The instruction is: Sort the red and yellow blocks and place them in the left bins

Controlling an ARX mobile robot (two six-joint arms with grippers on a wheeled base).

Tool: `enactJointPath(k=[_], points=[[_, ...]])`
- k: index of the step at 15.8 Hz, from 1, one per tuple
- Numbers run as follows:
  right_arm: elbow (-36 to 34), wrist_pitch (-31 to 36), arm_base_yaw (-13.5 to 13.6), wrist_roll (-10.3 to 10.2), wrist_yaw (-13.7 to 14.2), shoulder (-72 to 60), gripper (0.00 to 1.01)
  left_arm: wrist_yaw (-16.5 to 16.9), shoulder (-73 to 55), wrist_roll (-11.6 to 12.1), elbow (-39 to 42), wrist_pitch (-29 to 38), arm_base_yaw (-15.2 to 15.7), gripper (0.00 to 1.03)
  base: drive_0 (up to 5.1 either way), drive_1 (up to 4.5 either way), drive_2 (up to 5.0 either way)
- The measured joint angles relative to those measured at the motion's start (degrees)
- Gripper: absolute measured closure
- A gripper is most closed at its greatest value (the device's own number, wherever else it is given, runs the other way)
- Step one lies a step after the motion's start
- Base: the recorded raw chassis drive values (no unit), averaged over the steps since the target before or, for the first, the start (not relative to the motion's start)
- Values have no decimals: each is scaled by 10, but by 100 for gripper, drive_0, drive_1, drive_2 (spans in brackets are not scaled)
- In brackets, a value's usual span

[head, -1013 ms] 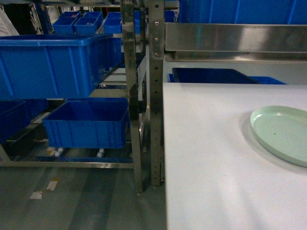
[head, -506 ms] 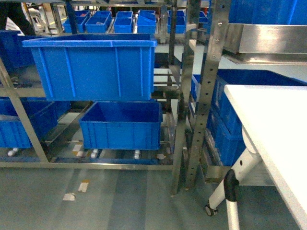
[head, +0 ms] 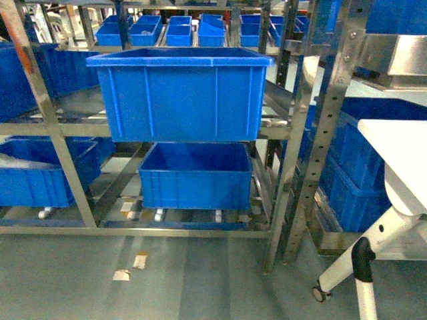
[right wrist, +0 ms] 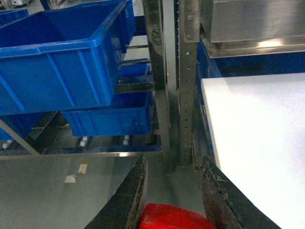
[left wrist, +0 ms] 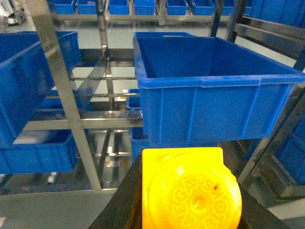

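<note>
In the left wrist view we see the left gripper (left wrist: 188, 210) closed on the orange-yellow plastic toy block (left wrist: 188, 188), which fills the bottom of the picture; its dark jaws show only as slivers at either side of the block, and the round stud facing the camera carries raised lettering we cannot fully read. In the right wrist view the right gripper (right wrist: 174, 200) has its two dark jaws around the red plastic block (right wrist: 174, 217), of which only a curved upper edge shows above the frame's bottom, so its shape stays unclear to us.

Beyond the yellow block stands the large deep bright-blue plastic tub on the upper rack level (left wrist: 214, 95), its inside in view from the left wrist. Below it in the head view sits a second deep blue tub on the lower rack level (head: 195, 175).

Against the head picture of half a second ago, both tubs and the perforated steel rack posts (head: 327, 127) have slid rightward in the frame, the upper tub now close to the middle. The white worktop (head: 400, 143) has shrunk to a corner at the right edge, and its white leg with a castor (head: 340, 273) is cut by the frame. Neither gripper appears in the head view. The small blue crates on the far shelves (head: 180, 30) are clearly visible.
</note>
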State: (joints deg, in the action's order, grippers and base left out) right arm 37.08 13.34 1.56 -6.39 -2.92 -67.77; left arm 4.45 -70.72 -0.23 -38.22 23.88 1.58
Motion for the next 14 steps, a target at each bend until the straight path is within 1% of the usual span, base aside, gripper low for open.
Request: enactJointPath(k=[14], points=[[0,0,0,0,0,0,73,-1,0,0,0,0,0,76,-502,244,244]])
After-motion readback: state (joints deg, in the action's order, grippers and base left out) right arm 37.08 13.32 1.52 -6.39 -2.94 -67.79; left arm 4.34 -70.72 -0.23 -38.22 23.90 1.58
